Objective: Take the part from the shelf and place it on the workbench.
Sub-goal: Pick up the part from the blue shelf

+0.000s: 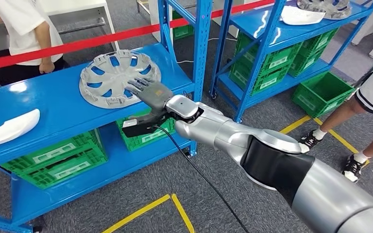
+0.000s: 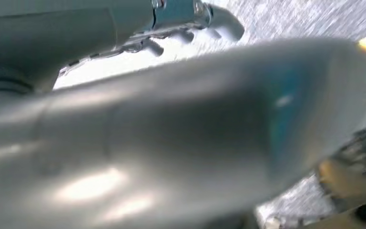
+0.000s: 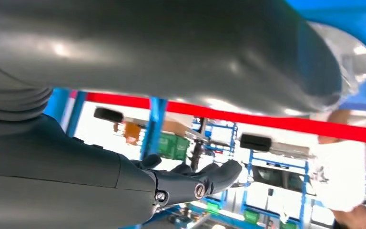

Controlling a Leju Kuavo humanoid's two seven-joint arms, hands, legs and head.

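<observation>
Blue steel shelf (image 1: 53, 104) holds the grey spoked plastic wheel cover (image 1: 111, 77) flat on its middle level, left of centre. Right hand (image 1: 148, 91) hovers above its near-right rim, fingers spread, apparently not gripping yet. Lift and transfer to workbench remain. Left hand state: cannot tell, view blurred.
</observation>
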